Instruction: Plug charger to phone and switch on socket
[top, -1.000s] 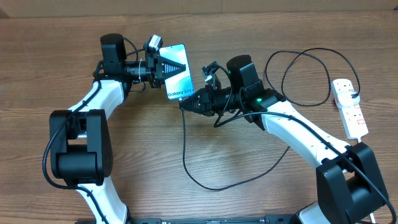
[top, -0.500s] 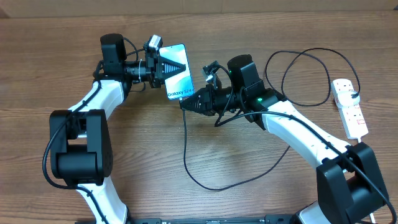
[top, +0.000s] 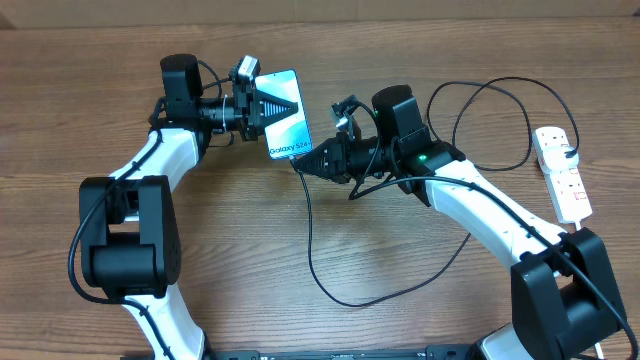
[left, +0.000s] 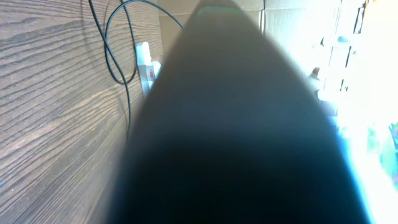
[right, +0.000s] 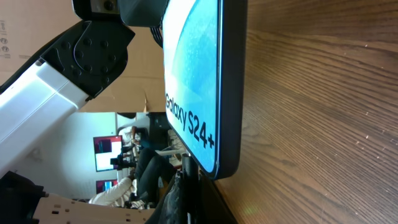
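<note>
The phone (top: 289, 135), cyan screen reading "Galaxy S24+", is held off the table face up in my shut left gripper (top: 272, 107). Its dark side edge fills the left wrist view (left: 236, 124) and hides those fingers. My right gripper (top: 304, 164) is shut on the plug end of the charger (top: 312, 250). In the right wrist view the plug tip (right: 188, 169) stands at the phone's (right: 193, 74) lower end, beside the screen edge. I cannot tell if it is in the port. The socket (top: 562, 175) lies at the far right.
The charger cable runs down the table, curves right and loops (top: 490, 120) near the socket. The left wrist view shows that loop (left: 112, 56) and the socket (left: 148, 65) far off. The left arm (right: 68, 68) is behind the phone.
My right gripper has shifted a little to the right with the plug, and the cable below it swung right too. The left gripper and phone have not moved.
</note>
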